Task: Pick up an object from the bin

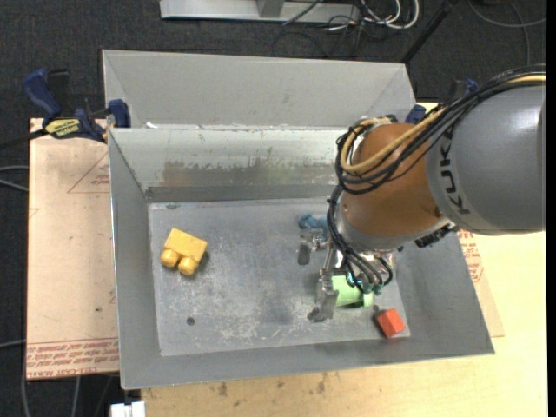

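Claw (326, 298) hanging low beside green block (351, 296), near right; open or closed, cannot tell. Centering over it advisable, avoiding red block (391, 322).

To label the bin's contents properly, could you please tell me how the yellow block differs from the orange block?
The yellow block looks larger than the orange block. The yellow block has two rounded knobs; the orange block is a plain chunk. The yellow block lies alone at the left, the orange block at the right front near a green piece. Both rest loose on the bin floor.
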`<state>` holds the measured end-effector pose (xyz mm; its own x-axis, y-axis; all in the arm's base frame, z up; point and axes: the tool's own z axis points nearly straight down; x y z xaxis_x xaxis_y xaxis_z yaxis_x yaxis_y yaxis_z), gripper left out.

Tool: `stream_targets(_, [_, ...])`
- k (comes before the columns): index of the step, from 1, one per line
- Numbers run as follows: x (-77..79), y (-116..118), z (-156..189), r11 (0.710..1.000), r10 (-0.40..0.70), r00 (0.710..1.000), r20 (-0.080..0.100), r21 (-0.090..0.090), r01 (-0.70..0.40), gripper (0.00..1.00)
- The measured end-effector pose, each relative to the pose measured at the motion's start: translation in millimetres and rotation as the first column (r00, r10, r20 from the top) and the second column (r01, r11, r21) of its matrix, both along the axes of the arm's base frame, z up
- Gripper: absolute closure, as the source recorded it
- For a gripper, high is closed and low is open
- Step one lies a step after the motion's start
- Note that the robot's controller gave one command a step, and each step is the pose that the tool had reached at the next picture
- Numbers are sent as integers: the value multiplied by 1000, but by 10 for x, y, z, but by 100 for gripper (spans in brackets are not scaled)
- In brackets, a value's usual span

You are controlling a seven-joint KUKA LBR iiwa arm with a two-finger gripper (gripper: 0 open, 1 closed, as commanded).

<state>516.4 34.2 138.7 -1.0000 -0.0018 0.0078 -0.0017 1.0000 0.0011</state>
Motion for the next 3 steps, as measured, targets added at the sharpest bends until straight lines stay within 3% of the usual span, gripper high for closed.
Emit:
stream_targets(1, [105,-743,-500,971,240,971,5,-2,-240,0])
stream_targets(2, [114,-714,-488,970,243,970,8,1,-243,100])
stream_targets(3, [203,-652,929,967,255,967,19,-4,-255,100])
